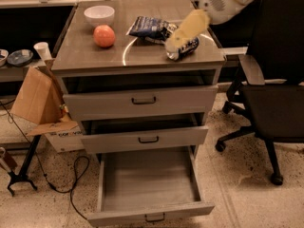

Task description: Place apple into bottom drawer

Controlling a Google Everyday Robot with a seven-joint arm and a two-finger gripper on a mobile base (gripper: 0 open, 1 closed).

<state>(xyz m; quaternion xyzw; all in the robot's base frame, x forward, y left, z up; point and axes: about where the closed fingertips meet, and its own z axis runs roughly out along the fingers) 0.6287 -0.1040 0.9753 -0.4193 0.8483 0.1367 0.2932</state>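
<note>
The apple [104, 35] is round and orange-red and sits on the cabinet top at the left, just in front of a white bowl [99, 15]. The bottom drawer [148, 184] is pulled far out, a deep grey tray that holds nothing, with a small dark handle at its front. My gripper [178, 37] comes in from the upper right and hangs over the right side of the cabinet top, above the can [183, 49], well right of the apple.
A blue chip bag [148, 27] lies mid-top. The two upper drawers [142, 101] stand slightly open. A black office chair [273, 94] stands at the right. A brown paper bag [35, 99], a box and cables sit at the left on the floor.
</note>
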